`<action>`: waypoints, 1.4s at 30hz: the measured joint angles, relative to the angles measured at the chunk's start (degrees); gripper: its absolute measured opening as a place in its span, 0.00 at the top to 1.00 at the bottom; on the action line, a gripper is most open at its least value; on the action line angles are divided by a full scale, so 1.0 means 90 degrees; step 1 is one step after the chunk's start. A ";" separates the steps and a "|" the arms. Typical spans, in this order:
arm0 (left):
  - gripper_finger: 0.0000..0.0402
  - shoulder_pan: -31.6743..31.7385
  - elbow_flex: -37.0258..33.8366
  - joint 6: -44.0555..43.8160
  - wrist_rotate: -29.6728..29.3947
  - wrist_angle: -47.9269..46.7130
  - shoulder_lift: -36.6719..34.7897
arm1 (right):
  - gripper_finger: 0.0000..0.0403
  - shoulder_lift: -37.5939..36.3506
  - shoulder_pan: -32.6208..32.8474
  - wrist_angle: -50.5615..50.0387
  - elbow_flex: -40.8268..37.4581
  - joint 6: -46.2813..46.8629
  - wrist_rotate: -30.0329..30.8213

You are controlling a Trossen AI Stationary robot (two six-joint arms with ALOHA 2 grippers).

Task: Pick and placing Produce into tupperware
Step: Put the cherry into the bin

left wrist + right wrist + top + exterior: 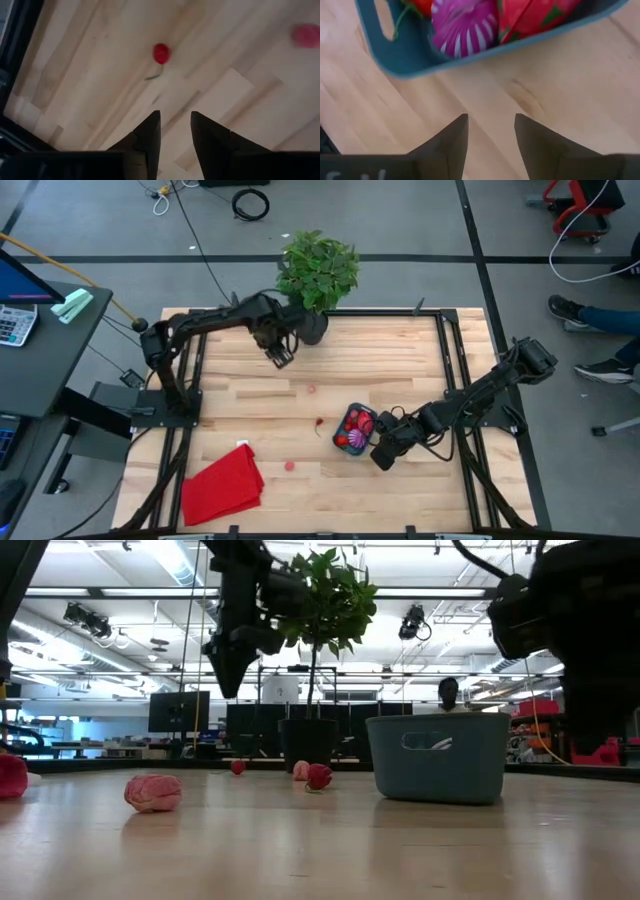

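Observation:
The teal tub [352, 446] stands on the table right of middle and holds the purple-and-white striped piece [460, 25] and red pieces [530, 15]. My right gripper [383, 457] is open and empty, just near and to the right of the tub [395, 60]. My left gripper [281, 356] is open and empty above the table's far middle, beside the plant pot. A red cherry with a green stem [160, 53] and a pink piece [306, 35] lie on the wood ahead of it. Loose pieces lie on the table: [312, 390], [318, 423], [290, 465].
A potted green plant [317, 275] stands at the table's far edge, close to my left gripper. A red cloth [222, 483] lies at the near left. In the low view a pink piece [153, 792] lies nearest and the tub [437, 755] stands to the right.

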 joint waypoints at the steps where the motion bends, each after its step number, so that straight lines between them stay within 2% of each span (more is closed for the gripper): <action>1: 0.72 0.0126 0.0000 0.0020 0.0047 0.0000 0.0000 | 0.58 0.0000 -0.0053 0.0010 0.0000 0.0002 0.0000; 6: 0.72 0.0645 0.0000 0.0244 0.0736 0.0116 0.0000 | 0.58 0.0000 -0.0264 0.0059 0.0000 0.0005 0.0002; 10: 0.72 0.0747 -0.0009 0.0542 0.0781 0.0457 0.0000 | 0.58 0.0000 -0.0367 0.0064 0.0000 0.0007 0.0005; 12: 0.72 0.0751 -0.0176 0.0592 0.0859 0.0873 -0.0005 | 0.58 0.0000 -0.0406 0.0064 0.0000 0.0007 0.0005; 16: 0.72 0.0744 -0.0797 0.0499 0.1417 0.1601 0.0000 | 0.58 0.0000 -0.0446 0.0064 0.0000 0.0049 0.0039; 22: 0.73 0.0693 -0.1745 0.0420 0.1413 0.2427 0.0002 | 0.58 0.0000 -0.0448 0.0081 0.0000 0.0411 0.0148; 26: 0.72 0.0768 -0.2051 0.0273 0.1392 0.2520 0.0005 | 0.58 0.0000 -0.0448 0.0108 0.0000 0.0454 0.0148; 32: 0.71 0.0822 -0.2532 0.0265 0.0963 0.3372 0.0005 | 0.58 0.0000 -0.0446 0.0118 0.0000 0.0512 0.0148; 36: 0.72 0.0824 -0.2711 0.0157 0.0947 0.3979 0.0007 | 0.58 0.0000 -0.0446 0.0118 0.0000 0.0515 0.0148; 42: 0.70 0.0841 -0.2722 0.0156 0.0765 0.4266 0.0007 | 0.58 -0.0001 -0.0446 0.0125 0.0000 0.0663 0.0148</action>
